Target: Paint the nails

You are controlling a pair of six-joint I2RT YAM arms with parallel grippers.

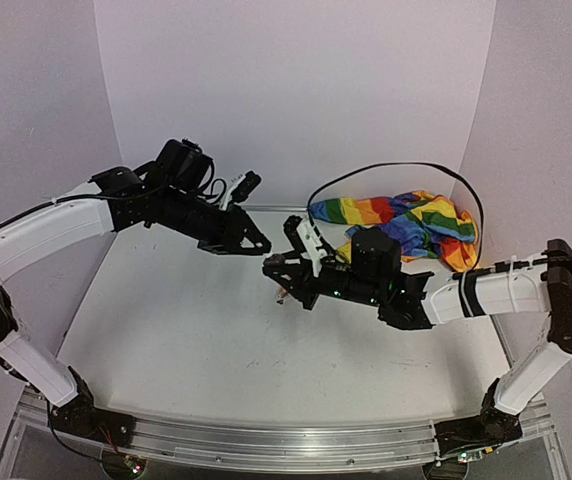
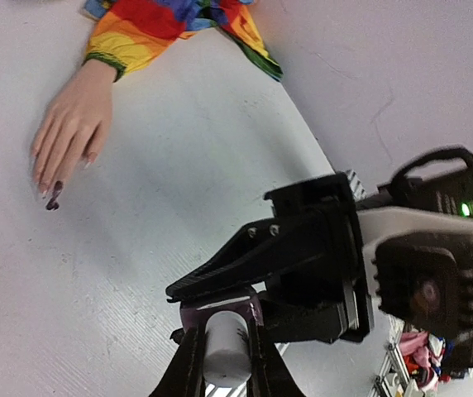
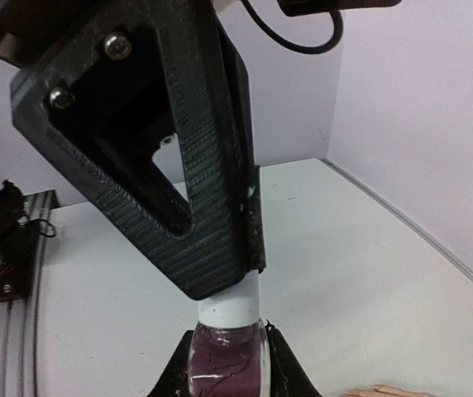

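Both grippers meet above the middle of the table on a small polish bottle. My right gripper (image 3: 224, 351) is shut on its purple glass body (image 3: 222, 364). My left gripper (image 2: 224, 341) is shut on the white cap (image 2: 226, 351), which sits on the bottle's neck. In the top view the left gripper (image 1: 258, 243) and right gripper (image 1: 275, 268) point tip to tip with the bottle between them. The pale mannequin hand (image 2: 73, 132) lies flat at the far left of the left wrist view with one dark nail (image 2: 54, 195); its other nails look bare. Its rainbow sleeve (image 1: 406, 220) trails to the back right.
A black cable (image 1: 396, 166) loops over the sleeve by the right wall. White walls close in the table on three sides. An aluminium rail (image 1: 266, 442) carrying both arm bases runs along the near edge.
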